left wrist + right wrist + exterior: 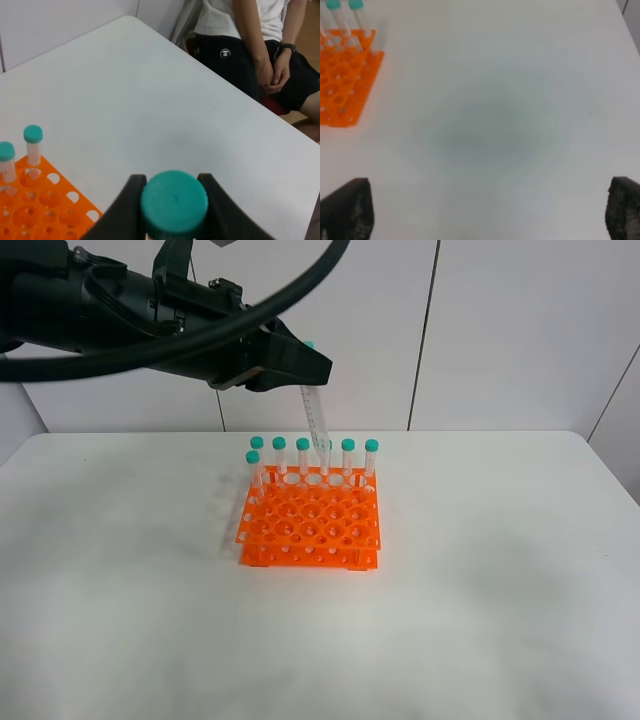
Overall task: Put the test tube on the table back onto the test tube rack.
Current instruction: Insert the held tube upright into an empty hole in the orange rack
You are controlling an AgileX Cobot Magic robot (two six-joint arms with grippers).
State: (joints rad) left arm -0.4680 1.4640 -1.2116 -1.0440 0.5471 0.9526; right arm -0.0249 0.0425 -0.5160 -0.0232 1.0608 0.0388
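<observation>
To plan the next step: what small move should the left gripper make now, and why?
Probably shift the test tube toward a free hole of the test tube rack. The left gripper holds it by the cap, tilted, above the back row, where capped tubes already stand.

Left arm (110, 300) enters from upper left, held high, forearm near level. Left gripper (308, 362): fingers (125, 210) clamped either side of the test tube (315, 418) at its cap. Right gripper (490, 212): fingers (347, 210) spread wide apart, pointing mostly forward, slanting somewhat down.
</observation>
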